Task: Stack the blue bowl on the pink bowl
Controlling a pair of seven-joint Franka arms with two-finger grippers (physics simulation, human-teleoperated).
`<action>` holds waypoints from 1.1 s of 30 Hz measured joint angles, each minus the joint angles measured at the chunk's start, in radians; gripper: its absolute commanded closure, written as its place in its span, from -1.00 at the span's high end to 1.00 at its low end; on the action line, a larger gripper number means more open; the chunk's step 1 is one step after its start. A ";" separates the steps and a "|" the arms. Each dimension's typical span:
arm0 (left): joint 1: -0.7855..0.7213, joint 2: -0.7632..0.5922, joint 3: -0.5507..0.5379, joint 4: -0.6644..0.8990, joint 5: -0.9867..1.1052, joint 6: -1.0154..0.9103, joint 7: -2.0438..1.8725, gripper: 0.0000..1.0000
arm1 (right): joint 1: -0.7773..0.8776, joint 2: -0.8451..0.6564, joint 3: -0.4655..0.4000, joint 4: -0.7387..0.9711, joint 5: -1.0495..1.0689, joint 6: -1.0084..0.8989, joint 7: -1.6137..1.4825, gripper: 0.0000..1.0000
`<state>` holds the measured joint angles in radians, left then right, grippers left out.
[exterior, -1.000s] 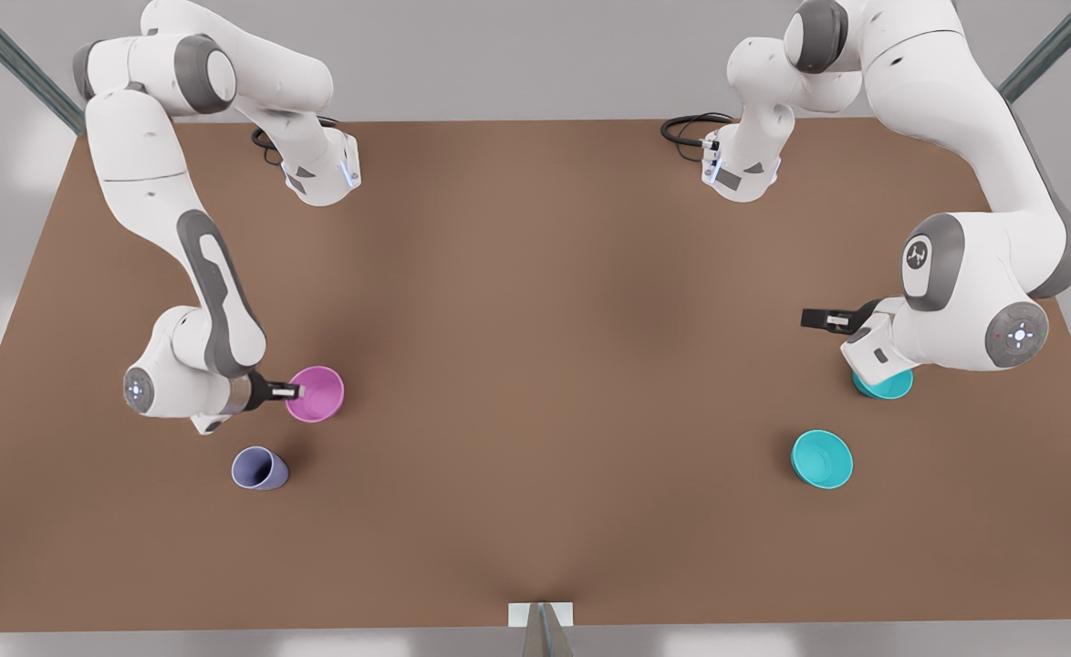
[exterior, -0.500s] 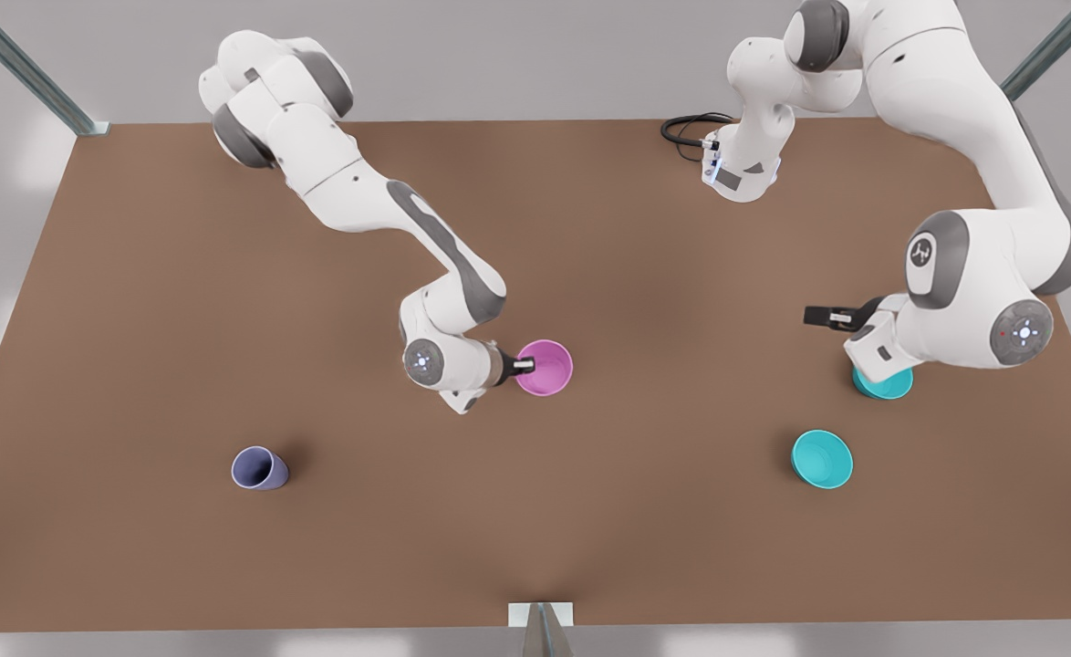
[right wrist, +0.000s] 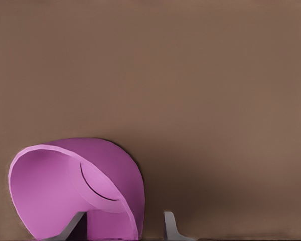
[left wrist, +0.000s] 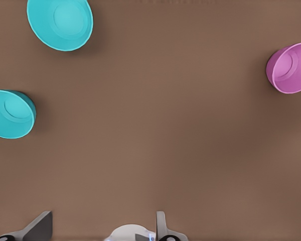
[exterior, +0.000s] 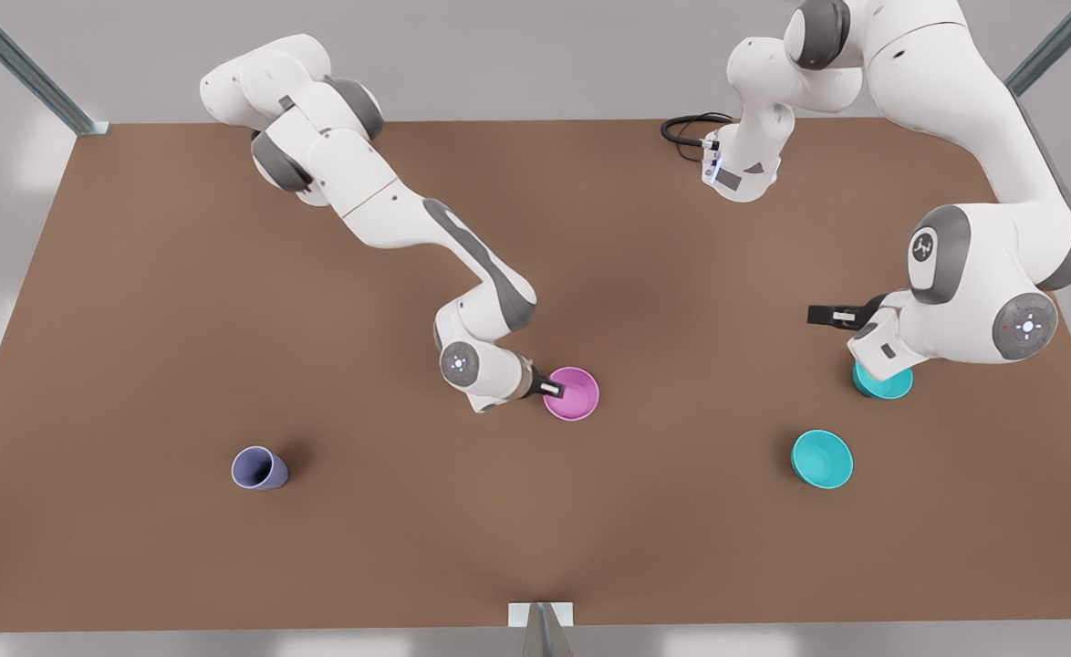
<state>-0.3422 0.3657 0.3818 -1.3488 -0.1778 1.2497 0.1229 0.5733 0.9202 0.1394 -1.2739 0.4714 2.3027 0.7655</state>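
— What do we see in the front view?
— We see the right gripper (exterior: 554,390) just left of the frame's centre, open around the left rim of the pink bowl (exterior: 574,394). The left gripper (exterior: 829,316) hangs at middle right, with the blue bowl (exterior: 886,382) below it, partly under that arm's wrist. A second turquoise bowl (exterior: 822,459) sits lower right, and a purple cup (exterior: 259,468) lower left on the brown table (exterior: 134,301)

— And the left wrist view?
— We find its fingers (left wrist: 161,224) spread wide over bare table, the blue bowl (left wrist: 9,113) beside the second turquoise bowl (left wrist: 60,23), and the pink bowl (left wrist: 291,68) well apart from both

— The right wrist view?
— We see the pink bowl (right wrist: 65,188) tilted, its wall between the fingers (right wrist: 169,225)
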 measured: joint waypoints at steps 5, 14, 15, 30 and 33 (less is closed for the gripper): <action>0.000 0.002 0.000 -0.001 0.001 0.002 -0.008 1.00 | -0.193 -0.191 0.001 -0.002 0.000 -0.207 0.077 1.00; 0.000 0.007 -0.002 -0.002 0.000 0.011 -0.019 1.00 | -0.742 -0.375 0.001 -0.062 -0.380 -0.797 -0.164 1.00; 0.000 0.007 -0.002 -0.002 0.000 0.012 -0.020 1.00 | -0.753 -0.499 -0.003 -0.096 -0.414 -0.855 -0.218 1.00; 0.000 0.007 -0.002 -0.002 -0.001 0.017 -0.029 1.00 | -0.775 -0.906 -0.178 -0.067 -0.583 -1.015 -0.765 1.00; 0.000 0.007 -0.002 -0.002 -0.001 0.018 -0.030 1.00 | -0.801 -0.907 -0.177 -0.067 -0.585 -1.016 -0.830 1.00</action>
<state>-0.3421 0.3725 0.3799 -1.3503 -0.1784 1.2672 0.0933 -0.2281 0.0133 -0.0376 -1.3406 -0.1140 1.2870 -0.0642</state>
